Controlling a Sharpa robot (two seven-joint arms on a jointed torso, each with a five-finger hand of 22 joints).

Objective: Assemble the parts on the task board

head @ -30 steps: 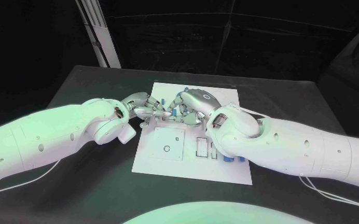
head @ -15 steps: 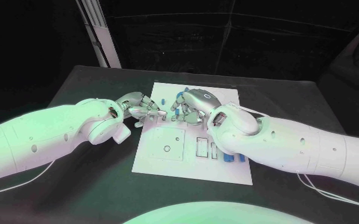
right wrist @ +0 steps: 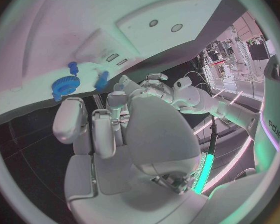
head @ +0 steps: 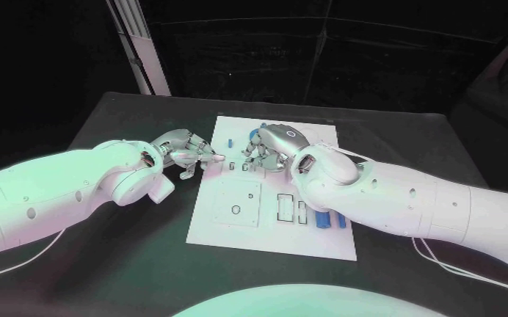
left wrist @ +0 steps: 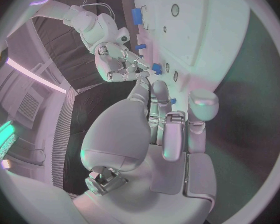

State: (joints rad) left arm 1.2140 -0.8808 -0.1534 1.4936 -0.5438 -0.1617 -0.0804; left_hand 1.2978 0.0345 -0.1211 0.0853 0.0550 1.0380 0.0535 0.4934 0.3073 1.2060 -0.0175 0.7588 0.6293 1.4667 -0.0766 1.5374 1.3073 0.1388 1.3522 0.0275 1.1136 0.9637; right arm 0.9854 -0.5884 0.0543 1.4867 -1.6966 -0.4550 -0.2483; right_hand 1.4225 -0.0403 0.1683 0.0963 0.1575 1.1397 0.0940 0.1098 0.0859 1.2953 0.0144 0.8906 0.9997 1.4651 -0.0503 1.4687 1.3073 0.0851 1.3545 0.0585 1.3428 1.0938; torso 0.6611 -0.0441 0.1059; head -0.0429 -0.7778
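The white task board [head: 238, 218] lies mid-table. My left hand [head: 186, 154] hovers at the board's left edge with its fingers stretched out and nothing in them; its fingers [left wrist: 162, 109] point toward my right hand [left wrist: 118, 62]. My right hand [head: 270, 148] is curled over the board's far middle. Its fingertips [right wrist: 115, 98] are close to a small blue part [right wrist: 101, 79], also visible as the blue part [left wrist: 157, 68]; whether they pinch it is unclear. A blue gear [right wrist: 65, 86] lies beside it. A blue peg [head: 231, 141] stands between the hands. Two blue parts [head: 329, 219] lie beside the empty slots near the front right.
The board carries a raised square plate [head: 235, 203] with a round hole and several narrow slots [head: 284, 207]. Black table [head: 127, 258] surrounds the board. A pale post [head: 132, 31] rises behind the table's far left corner.
My left hand has drawn back leftward, away from the right hand and off the board's middle. The right hand has stayed in place, shifting slightly toward the far edge.
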